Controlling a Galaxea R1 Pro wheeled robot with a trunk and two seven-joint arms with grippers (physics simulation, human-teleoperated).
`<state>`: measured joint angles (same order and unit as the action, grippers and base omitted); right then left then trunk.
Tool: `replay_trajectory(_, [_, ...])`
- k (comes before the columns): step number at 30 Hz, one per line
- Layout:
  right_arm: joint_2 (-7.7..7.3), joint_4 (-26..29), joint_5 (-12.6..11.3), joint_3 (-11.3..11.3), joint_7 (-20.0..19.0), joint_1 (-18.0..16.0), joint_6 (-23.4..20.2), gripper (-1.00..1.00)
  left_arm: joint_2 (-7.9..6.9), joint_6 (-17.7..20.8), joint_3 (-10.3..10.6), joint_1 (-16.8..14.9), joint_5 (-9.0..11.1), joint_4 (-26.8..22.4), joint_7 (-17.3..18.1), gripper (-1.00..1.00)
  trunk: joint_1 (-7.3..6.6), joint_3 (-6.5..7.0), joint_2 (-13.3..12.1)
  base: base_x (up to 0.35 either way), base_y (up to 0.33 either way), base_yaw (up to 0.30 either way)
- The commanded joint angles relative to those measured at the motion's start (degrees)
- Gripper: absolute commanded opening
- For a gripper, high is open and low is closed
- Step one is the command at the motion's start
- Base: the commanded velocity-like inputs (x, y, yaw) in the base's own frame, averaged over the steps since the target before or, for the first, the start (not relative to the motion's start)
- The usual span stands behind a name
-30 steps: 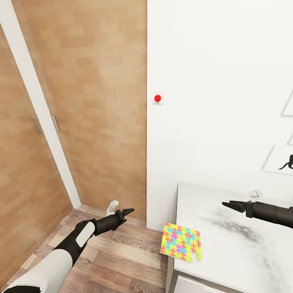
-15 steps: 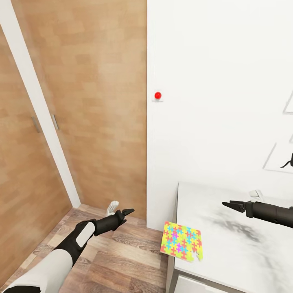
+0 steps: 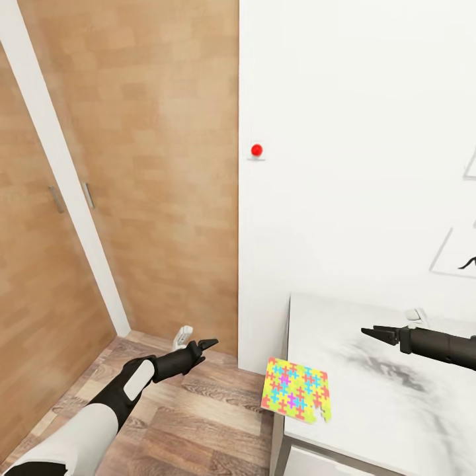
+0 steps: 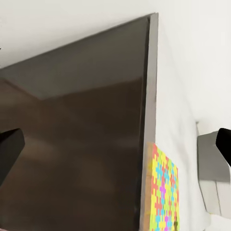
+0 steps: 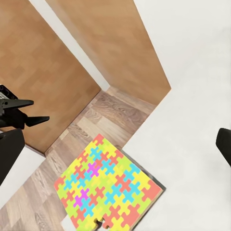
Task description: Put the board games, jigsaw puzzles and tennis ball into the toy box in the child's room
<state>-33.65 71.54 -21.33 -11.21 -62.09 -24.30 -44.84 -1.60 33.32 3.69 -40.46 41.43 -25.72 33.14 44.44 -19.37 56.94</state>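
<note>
A jigsaw (image 3: 295, 389) overhangs the table's (image 3: 370, 410) near-left corner, between both arms; the right gripper (image 3: 371, 332), jaws wide open and empty, hovers nearer, over the tabletop.

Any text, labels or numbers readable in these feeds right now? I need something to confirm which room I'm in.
None: no readable text in any view.
The jigsaw puzzle at the table edge carries only coloured pieces, no print.
The red knob on the wall is unmarked.
The wall picture shows part of a black silhouette, no caption visible.
</note>
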Motion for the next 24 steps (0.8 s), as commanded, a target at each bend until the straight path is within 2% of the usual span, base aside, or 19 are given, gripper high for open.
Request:
replay_trajectory(1, [-0.01,0.00,-0.20,-0.01,-0.05,-0.04,-0.33,1.00,-0.07,0.25,0.36,-0.04,0.60,-0.02,-0.08,1.00,0.23,-0.26,0.47,0.000,0.000,0.000])
replay_trajectory(8, [-0.11,0.18,-0.22,-0.06,-0.08,-0.04,-0.42,1.00,-0.07,0.25,0.37,-0.17,0.62,0.04,-0.89,1.00,1.77,-1.51,3.27,0.000,0.000,0.000])
replay_trajectory(15, [-0.39,2.16,-0.30,-0.33,-0.32,0.63,-2.32,1.00,0.02,0.18,0.46,-0.21,0.67,0.05,-1.23,1.00,1.77,-1.51,3.27,0.000,0.000,0.000])
replay_trajectory(20, [-1.02,5.10,-0.34,-1.48,-0.88,2.26,-4.08,1.00,0.31,0.10,0.49,-0.19,0.64,0.05,-1.40,1.00,1.77,-1.51,3.27,0.000,0.000,0.000])
replay_trajectory(24, [-1.34,8.37,-0.38,-4.02,-1.29,4.40,-5.23,1.00,0.79,-0.03,0.53,-0.17,0.49,0.07,-1.50,1.00,1.77,-1.51,3.27,0.000,0.000,0.000])
